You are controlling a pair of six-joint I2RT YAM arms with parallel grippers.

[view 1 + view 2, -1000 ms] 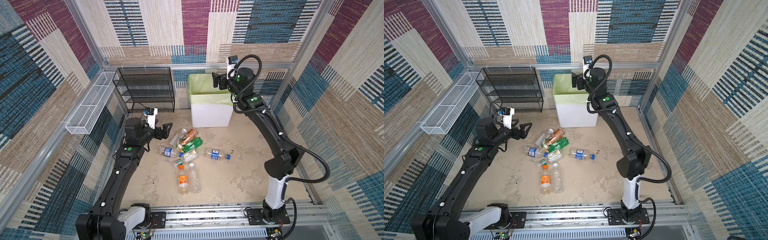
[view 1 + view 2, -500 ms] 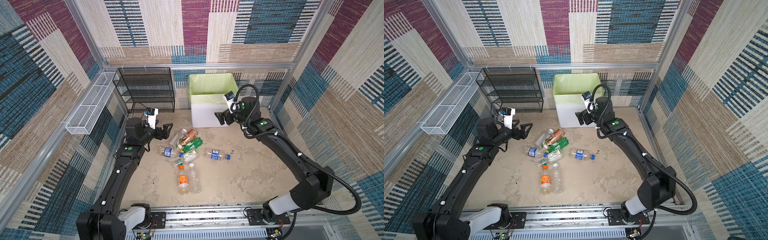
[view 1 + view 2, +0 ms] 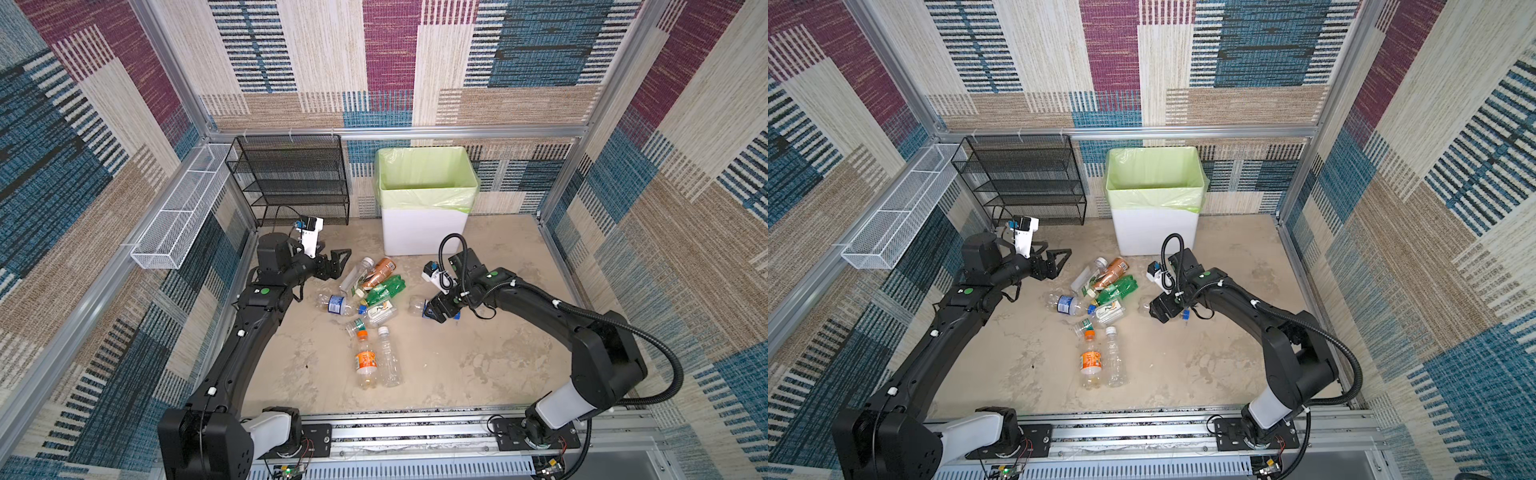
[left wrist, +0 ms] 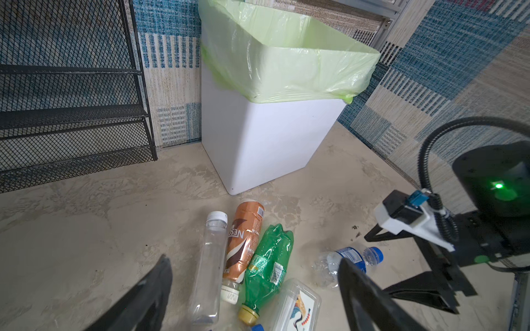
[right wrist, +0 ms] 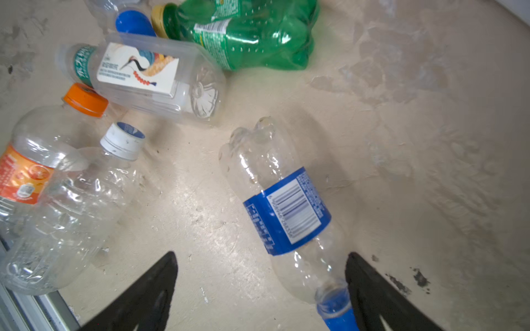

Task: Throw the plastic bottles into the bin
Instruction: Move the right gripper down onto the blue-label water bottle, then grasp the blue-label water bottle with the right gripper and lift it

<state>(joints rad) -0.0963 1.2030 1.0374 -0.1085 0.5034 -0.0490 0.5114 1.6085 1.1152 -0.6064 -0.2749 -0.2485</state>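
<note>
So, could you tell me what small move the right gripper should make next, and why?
Probably lower the right gripper onto the blue-label bottle. Its jaws stand open, with the bottle lying loose on the floor between them, not yet gripped. The cap sits close beside one finger, so coming down slightly towards the label might give a surer hold.

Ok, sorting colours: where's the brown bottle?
In both top views, the brown plastic bottle lies before the white bin, between a clear bottle and a green bottle.
</note>
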